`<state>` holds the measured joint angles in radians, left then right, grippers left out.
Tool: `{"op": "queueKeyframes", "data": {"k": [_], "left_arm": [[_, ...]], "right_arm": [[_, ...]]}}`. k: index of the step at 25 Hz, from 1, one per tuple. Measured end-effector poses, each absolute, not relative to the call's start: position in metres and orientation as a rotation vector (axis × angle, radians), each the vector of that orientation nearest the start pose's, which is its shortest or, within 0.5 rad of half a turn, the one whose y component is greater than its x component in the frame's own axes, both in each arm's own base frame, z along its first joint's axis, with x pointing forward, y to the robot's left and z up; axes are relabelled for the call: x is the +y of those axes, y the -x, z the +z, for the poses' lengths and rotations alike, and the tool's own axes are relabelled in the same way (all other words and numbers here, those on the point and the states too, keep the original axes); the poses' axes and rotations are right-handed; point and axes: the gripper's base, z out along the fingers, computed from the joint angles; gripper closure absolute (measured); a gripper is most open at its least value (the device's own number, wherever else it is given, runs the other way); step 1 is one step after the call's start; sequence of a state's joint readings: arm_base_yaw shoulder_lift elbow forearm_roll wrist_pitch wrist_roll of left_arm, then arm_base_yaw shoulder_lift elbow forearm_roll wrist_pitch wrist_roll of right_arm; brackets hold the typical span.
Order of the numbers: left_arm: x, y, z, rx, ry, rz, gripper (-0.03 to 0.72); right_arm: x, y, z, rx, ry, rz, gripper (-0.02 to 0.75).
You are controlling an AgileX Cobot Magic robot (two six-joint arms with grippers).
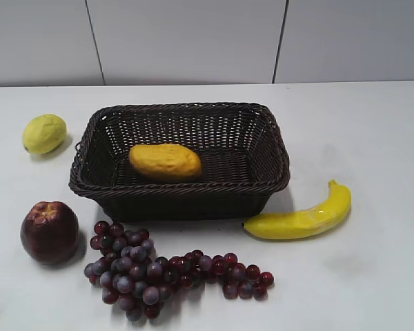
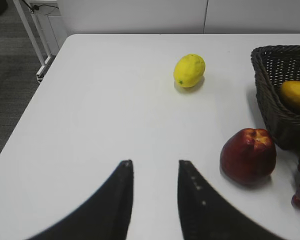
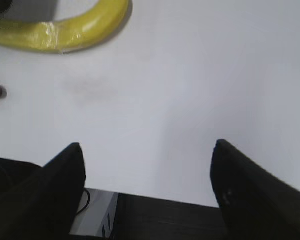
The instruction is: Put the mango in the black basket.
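Both grippers hang empty over bare table, the left (image 2: 154,167) with a narrow gap, the right (image 3: 147,150) spread wide, while the mango (image 1: 165,161) already lies inside the basket (image 1: 179,189), long axis left-to-right, so seemingly no reach remains.

A bare test room or lab, not a home; a plain white table (image 1: 372,138) stands against pale wall panels (image 1: 186,41) split by dark seams. Grey carpet (image 2: 10,75) lies beyond the table's edge; a white metal stand leg (image 2: 32,37) rests there.
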<state>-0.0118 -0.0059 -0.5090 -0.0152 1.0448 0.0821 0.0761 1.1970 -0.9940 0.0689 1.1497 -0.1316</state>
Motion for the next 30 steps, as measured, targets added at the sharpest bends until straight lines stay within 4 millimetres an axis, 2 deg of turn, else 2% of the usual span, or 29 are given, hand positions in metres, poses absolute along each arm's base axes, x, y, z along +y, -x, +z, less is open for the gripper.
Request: {"op": "queueKeyframes", "data": {"k": [3, 8, 17, 30], "left_arm": [[-0.001, 0.006, 0.281, 2.011, -0.095, 0.027, 0.448], [-0.001, 0.006, 0.281, 2.011, -0.095, 0.027, 0.448], [-0.001, 0.006, 0.281, 2.011, -0.095, 0.027, 0.448], [-0.001, 0.006, 0.281, 2.011, -0.095, 0.027, 0.448]], "right_arm": [[0.019, -0.179, 0.294, 2.821, 0.255, 0.084, 0.141], [0.016, -0.139, 0.272, 2.786, 0.238, 0.084, 0.142], [0.013, -0.091, 0.253, 2.666, 0.204, 0.090, 0.142], [0.009, -0.047, 0.272, 2.363, 0.184, 0.087, 0.143]]}}
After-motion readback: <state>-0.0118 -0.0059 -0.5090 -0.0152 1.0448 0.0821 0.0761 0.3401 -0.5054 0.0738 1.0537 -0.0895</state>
